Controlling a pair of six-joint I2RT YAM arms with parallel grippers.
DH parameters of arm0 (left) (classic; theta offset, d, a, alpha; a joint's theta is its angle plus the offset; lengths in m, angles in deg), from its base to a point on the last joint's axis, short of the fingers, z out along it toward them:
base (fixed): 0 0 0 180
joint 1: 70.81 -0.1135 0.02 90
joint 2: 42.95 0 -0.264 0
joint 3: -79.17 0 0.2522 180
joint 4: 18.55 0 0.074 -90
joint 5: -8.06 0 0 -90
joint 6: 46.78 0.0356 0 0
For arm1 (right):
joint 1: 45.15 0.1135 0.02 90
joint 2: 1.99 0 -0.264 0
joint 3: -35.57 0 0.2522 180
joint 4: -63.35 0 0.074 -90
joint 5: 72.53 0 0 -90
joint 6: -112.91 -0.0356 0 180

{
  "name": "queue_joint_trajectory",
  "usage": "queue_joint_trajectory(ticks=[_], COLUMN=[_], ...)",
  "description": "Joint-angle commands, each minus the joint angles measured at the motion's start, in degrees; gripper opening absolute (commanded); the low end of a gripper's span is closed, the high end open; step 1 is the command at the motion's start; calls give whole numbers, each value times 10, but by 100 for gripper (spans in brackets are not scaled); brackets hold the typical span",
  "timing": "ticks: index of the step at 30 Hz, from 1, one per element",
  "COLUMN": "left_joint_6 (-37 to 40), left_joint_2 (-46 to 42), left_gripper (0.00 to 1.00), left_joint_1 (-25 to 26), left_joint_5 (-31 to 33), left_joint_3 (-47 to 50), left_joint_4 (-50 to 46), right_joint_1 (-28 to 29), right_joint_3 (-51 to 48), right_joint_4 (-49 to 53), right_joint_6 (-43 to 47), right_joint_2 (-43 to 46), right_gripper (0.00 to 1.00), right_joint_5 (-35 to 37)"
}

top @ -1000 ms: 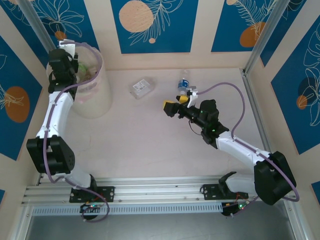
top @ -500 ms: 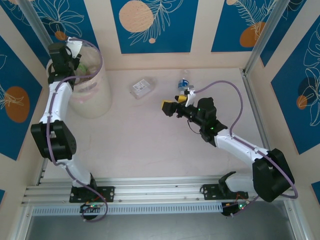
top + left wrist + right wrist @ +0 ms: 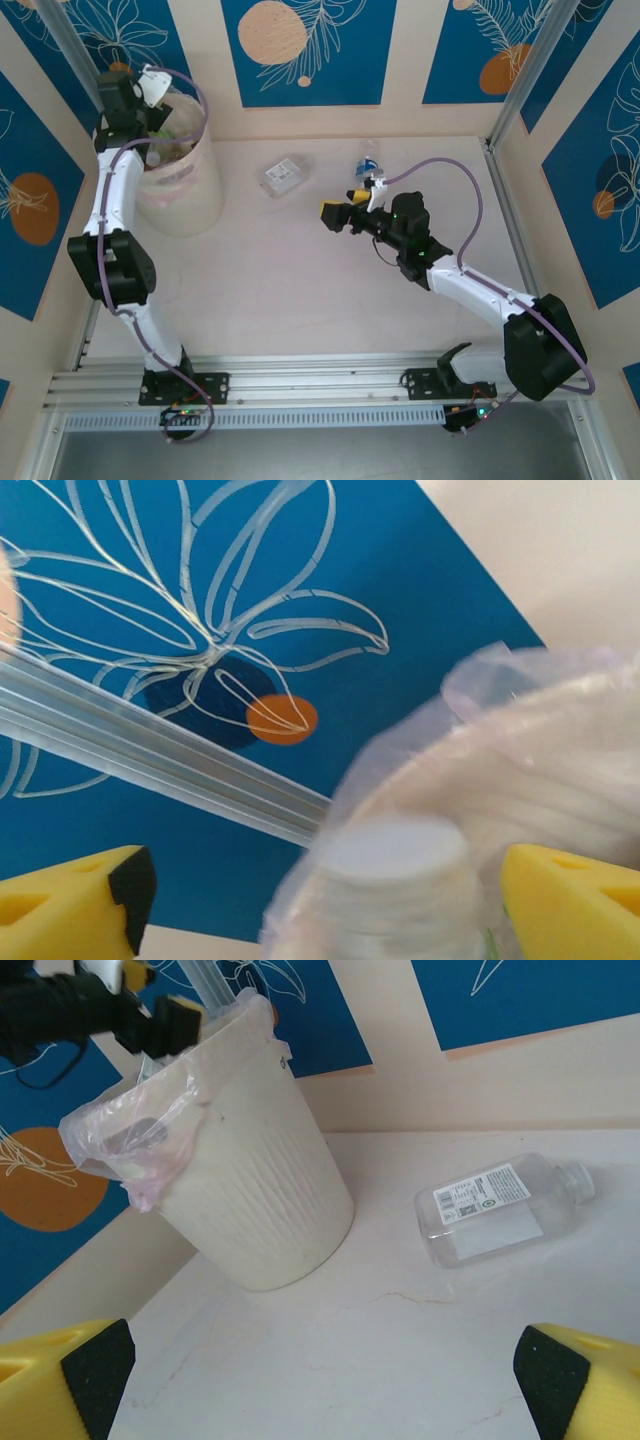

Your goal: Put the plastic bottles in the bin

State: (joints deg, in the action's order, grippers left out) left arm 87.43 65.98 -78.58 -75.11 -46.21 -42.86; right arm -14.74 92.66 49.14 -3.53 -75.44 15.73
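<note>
One clear bottle [image 3: 283,175] lies on its side on the pale surface [image 3: 300,290], out in the open between the bin [image 3: 185,195] and the right gripper [image 3: 347,205], touching neither. From above, its long axis runs from near-left to far-right. In the right wrist view its neck points right and slightly up, and its white printed label faces up. Whether it has a cap I cannot tell.

A second bottle [image 3: 368,160], with a blue label, sits just beyond the right gripper, its cap end toward the far wall. Its near end is cut off by the gripper and its cable, so I cannot tell whether it stands or lies.

The right jaws are spread wide with nothing between them, and they face the bin and the lying bottle.

The left gripper [image 3: 320,890] hangs over the far left rim of the bin. Its jaws are wide too. Between its yellow fingers [image 3: 70,910] rises the blurred, round, pale top of a third bottle [image 3: 395,865], close to the right one and well apart from the left. The crumpled clear bag [image 3: 540,730] lining the bin lies behind it.

Inside the bin, green and orange patches show through the bag, too small to make out.
</note>
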Motion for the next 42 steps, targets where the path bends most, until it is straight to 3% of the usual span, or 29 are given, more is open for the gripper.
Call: queue_joint_trajectory(ticks=[1,8,12,18,23,29,36,42], left_joint_6=[-52,-145,-216,-384,-460,-531,-596,-631], left_joint_2=[-23,-48,-55,-57,-47,-5,-33,-113], left_gripper=[95,100,100,100,100,100,100,100], left_joint_1=[-8,-8,-8,-9,-10,-13,-12,1], left_joint_5=[-21,-116,-134,-11,-39,24,-68,-153], left_joint_3=[-29,-14,19,15,16,-17,-71,-24], left_joint_4=[-37,-99,-85,-127,-176,-247,-293,-248], right_joint_1=[6,7,8,9,9,10,9,-14], right_joint_3=[21,24,30,29,31,30,19,58], right_joint_4=[6,10,17,23,20,28,37,125], right_joint_6=[15,17,19,22,30,37,50,28], right_joint_2=[-4,-6,-9,-10,-17,-15,4,-13], right_gripper=[100,100,100,100,99,100,100,99], right_joint_5=[-1,-3,-6,-7,-12,-21,1,70])
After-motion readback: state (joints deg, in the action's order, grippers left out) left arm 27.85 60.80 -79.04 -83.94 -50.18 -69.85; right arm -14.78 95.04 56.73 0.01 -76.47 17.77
